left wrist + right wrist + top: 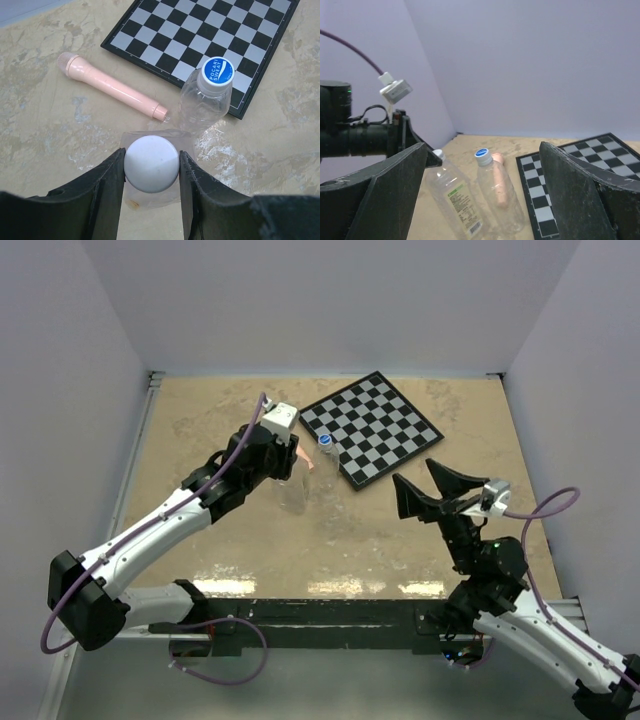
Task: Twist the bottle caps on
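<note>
Plainly, left tool [151, 161] clamps white cap [151, 165]; at one o'clock, blue cap [216, 71] reads POCARI SWEAT; right tool [414, 474] gapes.

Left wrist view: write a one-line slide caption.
Left gripper clamps the white cap on a clear bottle; a blue-capped bottle, pink stick and checkerboard sit beyond.

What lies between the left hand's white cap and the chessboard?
Between white cap and chessboard: the clear bottle with the blue cap, in the left wrist view.
</note>
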Robot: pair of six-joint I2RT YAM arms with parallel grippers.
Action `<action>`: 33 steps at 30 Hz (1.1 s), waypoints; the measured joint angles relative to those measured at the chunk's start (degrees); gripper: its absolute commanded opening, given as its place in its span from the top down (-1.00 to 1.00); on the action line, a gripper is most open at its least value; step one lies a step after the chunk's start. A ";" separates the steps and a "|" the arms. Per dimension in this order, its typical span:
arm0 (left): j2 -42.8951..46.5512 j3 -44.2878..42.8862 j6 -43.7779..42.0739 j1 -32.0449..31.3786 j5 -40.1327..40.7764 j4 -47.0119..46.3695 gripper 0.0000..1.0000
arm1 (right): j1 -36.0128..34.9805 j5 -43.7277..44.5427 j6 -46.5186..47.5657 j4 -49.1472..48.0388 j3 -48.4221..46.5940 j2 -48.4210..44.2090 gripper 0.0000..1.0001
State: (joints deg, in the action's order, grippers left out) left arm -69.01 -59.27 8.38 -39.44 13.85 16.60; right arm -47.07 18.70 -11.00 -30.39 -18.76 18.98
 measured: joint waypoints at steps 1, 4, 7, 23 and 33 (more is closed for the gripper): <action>0.00 0.00 0.00 0.00 0.04 0.04 -0.14 | 0.00 1.07 -0.15 0.70 0.00 -0.28 -0.97; 0.02 -0.09 -0.15 0.00 0.52 0.61 -0.73 | 0.00 4.15 -0.52 3.82 -0.20 -0.24 -0.97; 0.39 -0.09 -0.44 0.00 1.62 1.55 -1.00 | 0.00 6.40 -0.57 6.67 -0.96 -0.26 -0.97; 23.65 8.92 -0.09 10.03 9.01 -5.49 -1.00 | 0.00 18.36 -4.22 13.42 -6.01 -15.21 -0.97; 54.69 27.96 -5.07 10.08 19.69 -19.19 -1.00 | 0.22 28.94 -6.93 26.69 -15.30 -18.43 -0.97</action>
State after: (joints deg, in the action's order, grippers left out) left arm -14.33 -31.31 3.31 -29.36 33.54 -2.59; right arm -46.85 47.64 -17.93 -3.70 -34.06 0.56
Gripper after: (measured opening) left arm 0.997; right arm 0.985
